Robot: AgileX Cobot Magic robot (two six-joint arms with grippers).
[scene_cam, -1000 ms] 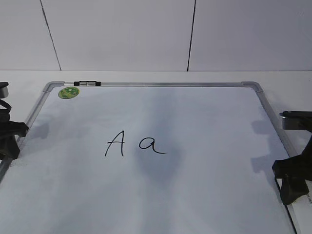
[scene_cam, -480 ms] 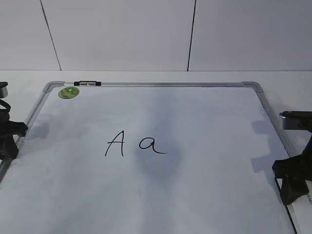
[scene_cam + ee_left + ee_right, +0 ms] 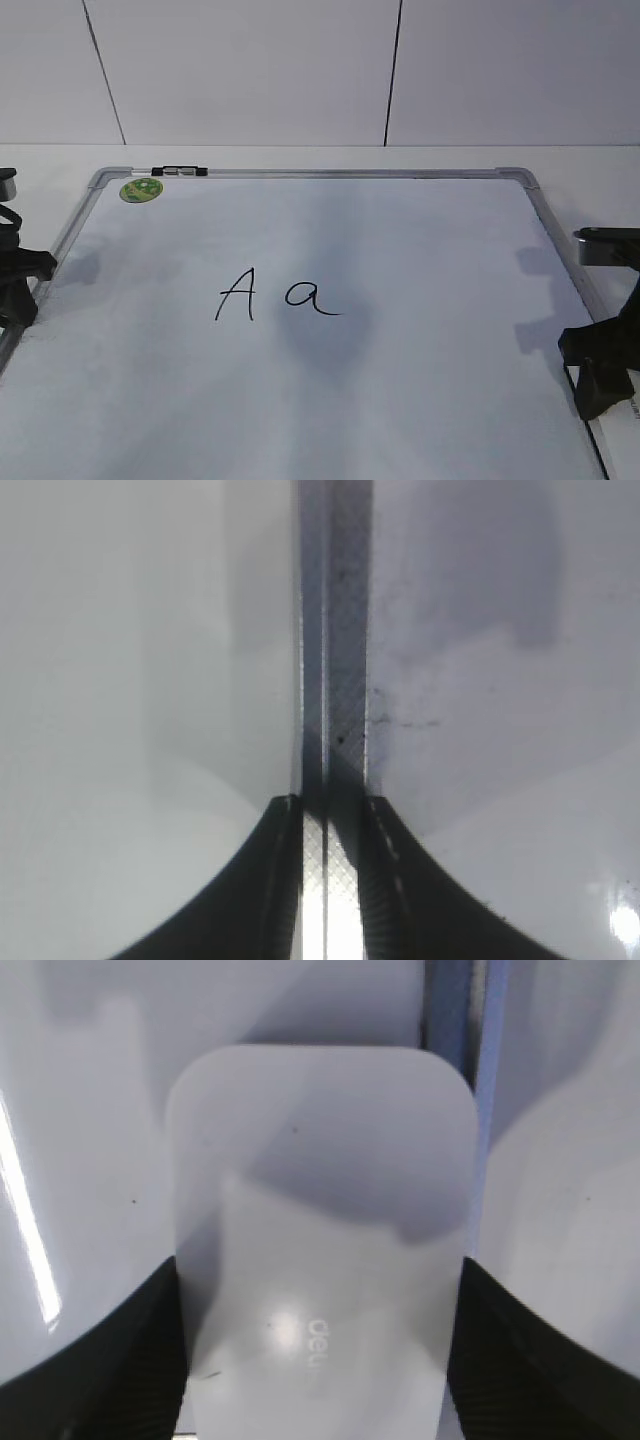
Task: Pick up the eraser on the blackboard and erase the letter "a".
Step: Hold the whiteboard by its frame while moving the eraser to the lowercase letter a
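The blackboard [image 3: 430, 240] is a white dry-erase board with a silver-grey frame, lying flat on the table. The letter "a" [image 3: 310, 298] is written in black near its middle. The eraser [image 3: 320, 1190], a white rounded block with small grey print, fills the right wrist view. It lies by the board's right frame strip [image 3: 450, 1020]. My right gripper [image 3: 320, 1280] has a black finger against each long side of the eraser; in the exterior view it [image 3: 600, 385] sits low at the board's right edge. My left gripper [image 3: 330, 805] is closed on the board's left frame [image 3: 335, 630].
A taller capital "A" [image 3: 235, 293] stands just left of the "a". A small green round sticker [image 3: 141, 189] and a black clip [image 3: 180, 171] sit at the board's far left corner. A white panelled wall rises behind the table.
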